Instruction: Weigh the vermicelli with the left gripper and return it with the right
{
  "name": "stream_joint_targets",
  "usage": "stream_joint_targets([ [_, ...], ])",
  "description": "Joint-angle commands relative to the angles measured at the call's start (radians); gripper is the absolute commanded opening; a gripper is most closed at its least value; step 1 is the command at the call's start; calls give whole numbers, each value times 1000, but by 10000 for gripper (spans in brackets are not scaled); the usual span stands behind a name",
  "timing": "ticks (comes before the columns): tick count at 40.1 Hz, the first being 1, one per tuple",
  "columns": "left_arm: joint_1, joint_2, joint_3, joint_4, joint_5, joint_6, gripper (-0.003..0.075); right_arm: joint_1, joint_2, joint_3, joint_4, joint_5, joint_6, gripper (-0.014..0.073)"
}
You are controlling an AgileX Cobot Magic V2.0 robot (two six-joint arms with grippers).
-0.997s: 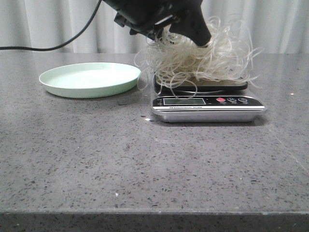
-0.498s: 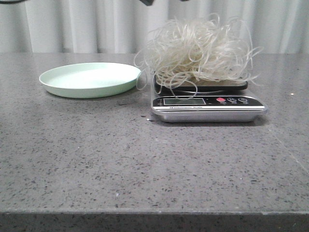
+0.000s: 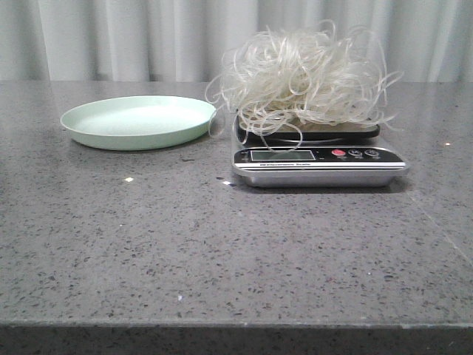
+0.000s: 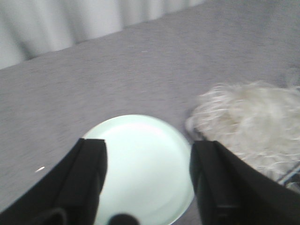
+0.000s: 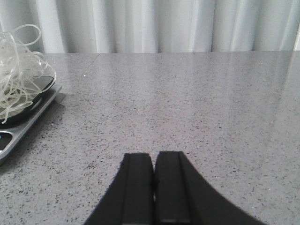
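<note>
The vermicelli (image 3: pixel 307 78) lies as a loose whitish tangle on the kitchen scale (image 3: pixel 318 159), right of centre in the front view. It also shows in the left wrist view (image 4: pixel 253 124) and at the edge of the right wrist view (image 5: pixel 18 65). My left gripper (image 4: pixel 147 150) is open and empty, high above the pale green plate (image 4: pixel 140 164), out of the front view. My right gripper (image 5: pixel 153 161) is shut and empty, low over bare table to the right of the scale (image 5: pixel 23 117).
The pale green round plate (image 3: pixel 138 120) sits empty to the left of the scale. The grey speckled table (image 3: pixel 222 251) runs to a front edge near the camera. White curtains hang behind.
My left gripper let go of the vermicelli on the scale and rose up out of the front view. The pile stays on the scale.
</note>
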Motion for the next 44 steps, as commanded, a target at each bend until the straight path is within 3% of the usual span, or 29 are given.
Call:
stream_joint_targets([
  [1,71,-115,48,10,-52,-19,341,-5,-10,-7,0,-82,-3,151],
  [9,195,-325,253,92,-119,-19,193,-5,-10,-7,0,-82,-3,151],
  [14,215,-450,377,156,-194,-19,134,-5,-10,-7,0,-84,-3,151],
  [29,215,-816,767,240,-501,-19,136,-5,-10,-7,0,-96,-3,151],
  [38,215,-956,900,226,-515,-19,136,-5,-10,-18,0,-140,-3,151],
  [44,215,-984,939,138,-519,-19,136,-5,-7,-84,0,-118,-3,151],
])
